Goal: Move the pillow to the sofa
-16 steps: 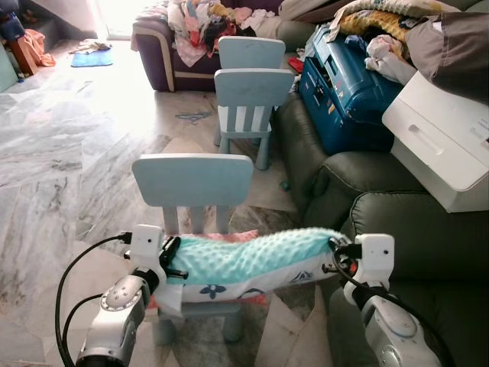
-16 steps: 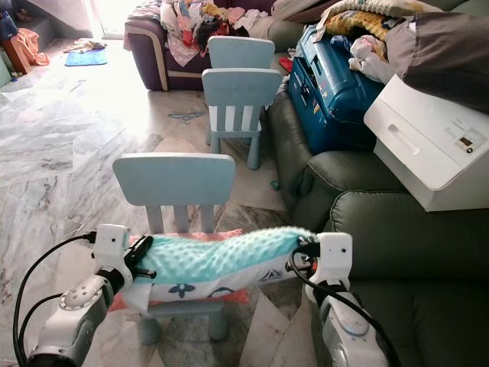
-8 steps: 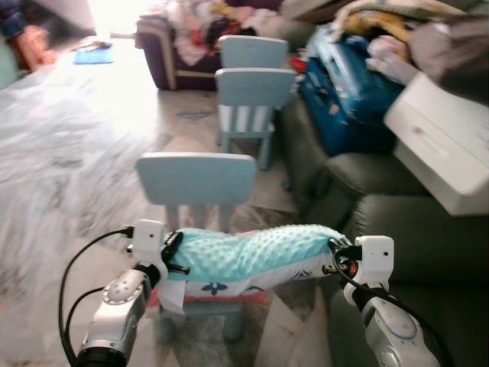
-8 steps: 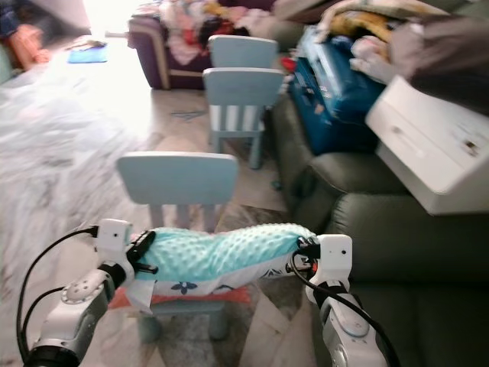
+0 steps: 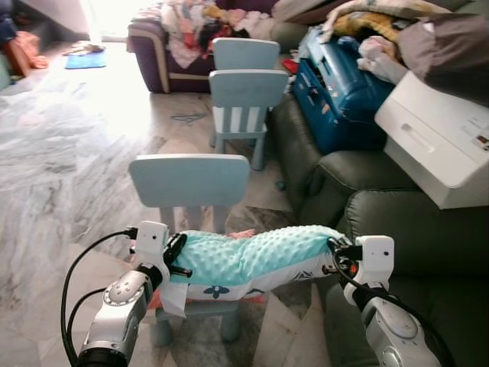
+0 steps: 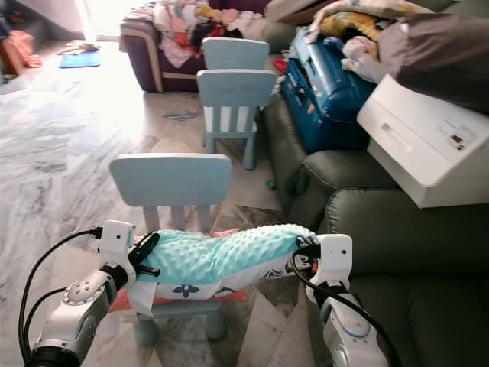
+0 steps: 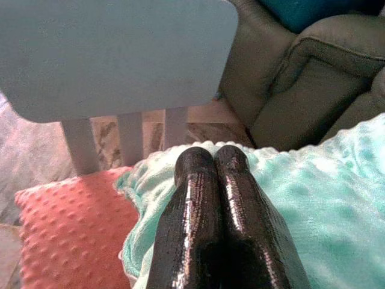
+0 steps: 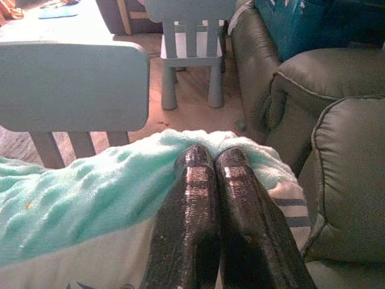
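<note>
A mint-green dotted pillow (image 5: 252,256) with a white patterned underside hangs stretched between my two arms, just above the seat of a small pale-blue chair (image 5: 191,180). My left gripper (image 5: 177,258) is shut on its left end, the black fingers (image 7: 210,180) pressed together over the fabric. At the pillow's right end my right gripper (image 5: 334,256) is shut on it too, the fingers (image 8: 207,174) closed on the cloth. The grey-green sofa (image 5: 416,229) lies to my right, its seat cushion beside the right arm.
An orange dotted cushion (image 7: 66,235) lies on the chair seat under the pillow. Two more blue chairs (image 5: 246,84) stand ahead. On the sofa sit a white appliance (image 5: 439,138), a blue case (image 5: 336,92) and piled bedding. Marble floor (image 5: 69,153) opens to the left.
The camera has shifted slightly and the motion blur has cleared. Both grippers still hold the pillow in the same pose over the chair.
</note>
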### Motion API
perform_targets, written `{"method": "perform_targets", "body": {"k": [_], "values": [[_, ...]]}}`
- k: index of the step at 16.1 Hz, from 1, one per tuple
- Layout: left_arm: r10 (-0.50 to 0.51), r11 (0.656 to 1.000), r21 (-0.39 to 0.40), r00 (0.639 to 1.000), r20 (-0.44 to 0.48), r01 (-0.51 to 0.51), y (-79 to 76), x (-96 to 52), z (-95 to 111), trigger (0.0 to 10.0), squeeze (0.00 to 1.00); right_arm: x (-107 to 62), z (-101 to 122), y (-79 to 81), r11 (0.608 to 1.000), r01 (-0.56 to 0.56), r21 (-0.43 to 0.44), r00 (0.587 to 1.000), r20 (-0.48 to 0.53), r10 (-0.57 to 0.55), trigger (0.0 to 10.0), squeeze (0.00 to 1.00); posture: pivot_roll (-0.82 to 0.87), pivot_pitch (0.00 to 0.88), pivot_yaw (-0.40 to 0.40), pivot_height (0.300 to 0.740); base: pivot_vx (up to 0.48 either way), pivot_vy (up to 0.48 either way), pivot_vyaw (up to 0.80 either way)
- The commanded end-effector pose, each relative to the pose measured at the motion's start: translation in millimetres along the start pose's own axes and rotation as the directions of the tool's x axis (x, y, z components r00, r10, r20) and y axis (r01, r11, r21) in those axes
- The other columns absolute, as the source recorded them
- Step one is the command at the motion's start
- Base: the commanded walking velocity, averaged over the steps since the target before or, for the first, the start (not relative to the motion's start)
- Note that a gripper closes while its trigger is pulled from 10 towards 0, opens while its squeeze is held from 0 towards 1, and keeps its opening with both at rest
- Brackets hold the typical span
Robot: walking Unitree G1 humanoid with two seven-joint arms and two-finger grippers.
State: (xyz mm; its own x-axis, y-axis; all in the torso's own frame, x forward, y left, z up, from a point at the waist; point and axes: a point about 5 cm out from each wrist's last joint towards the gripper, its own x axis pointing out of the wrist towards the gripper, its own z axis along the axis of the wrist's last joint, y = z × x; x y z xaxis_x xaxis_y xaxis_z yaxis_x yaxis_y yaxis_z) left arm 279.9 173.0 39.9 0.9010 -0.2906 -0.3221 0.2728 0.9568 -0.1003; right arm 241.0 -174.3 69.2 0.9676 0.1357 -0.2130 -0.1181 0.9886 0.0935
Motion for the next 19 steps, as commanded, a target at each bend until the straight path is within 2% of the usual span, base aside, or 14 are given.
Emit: {"method": "perform_targets", "body": {"k": [1, 12, 17, 19], "values": [[-0.014, 1.000, -0.006, 1.000, 0.013, 0.014, -1.1, 1.2, 3, 10.0, 0.00, -0.5, 8, -1.2, 1.000, -0.001, -0.004, 0.999, 0.033, 0.002, 10.0, 0.00, -0.15, 0.060, -0.046, 0.740, 0.000, 0.000, -0.80], [-0.052, 0.998, -0.031, 0.998, 0.027, 0.053, -7.8, 0.2, 5, 10.0, 0.00, 0.2, 8, 0.1, 1.000, -0.012, 0.005, 0.999, 0.037, 0.011, 10.0, 0.00, -0.14, 0.070, -0.047, 0.740, 0.000, 0.000, -0.78], [-0.075, 0.997, -0.030, 0.997, 0.037, 0.076, -12.8, -1.1, 5, 10.0, 0.00, 0.4, 9, 0.0, 1.000, -0.017, -0.004, 0.999, 0.039, 0.017, 10.0, 0.00, -0.14, 0.070, -0.049, 0.740, 0.000, 0.000, 0.00], [-0.079, 0.995, -0.053, 0.996, 0.043, 0.081, -14.7, -0.6, 6, 10.0, 0.00, 0.3, 9, 0.1, 1.000, -0.016, -0.004, 0.999, 0.039, 0.016, 10.0, 0.00, -0.15, 0.071, -0.049, 0.740, 0.000, 0.000, 0.00]]}}
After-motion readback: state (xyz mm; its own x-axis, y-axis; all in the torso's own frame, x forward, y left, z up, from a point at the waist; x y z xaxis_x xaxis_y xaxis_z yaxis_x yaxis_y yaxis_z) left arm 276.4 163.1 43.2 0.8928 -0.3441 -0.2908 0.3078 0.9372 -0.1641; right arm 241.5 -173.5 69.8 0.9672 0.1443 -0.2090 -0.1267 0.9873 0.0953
